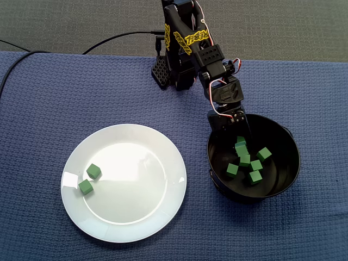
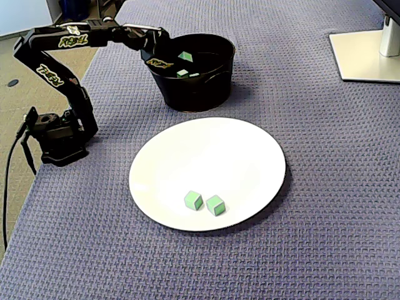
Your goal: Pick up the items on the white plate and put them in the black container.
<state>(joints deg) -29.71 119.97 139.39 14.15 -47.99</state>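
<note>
Two green cubes [image 1: 93, 172] [image 1: 85, 187] lie close together on the left part of the white plate [image 1: 136, 179]; in the other fixed view these cubes [image 2: 193, 200] [image 2: 215, 205] sit near the front of the plate [image 2: 212, 156]. The black container [image 1: 289, 163] [image 2: 194, 94] stands beside the plate and holds several green cubes [image 1: 246, 160] [image 2: 182, 73]. My gripper [image 1: 238, 136] [image 2: 174, 55] reaches over the rim into the container. One green cube [image 1: 240, 141] lies right at its tip. The dark fingers blend into the dark container, so how the jaws stand is unclear.
A blue woven cloth [image 1: 54, 109] covers the table. The arm's base [image 2: 59, 134] stands at the cloth's edge, with a black cable [image 1: 109, 41] trailing off it. A white stand base [image 2: 365, 56] occupies one far corner.
</note>
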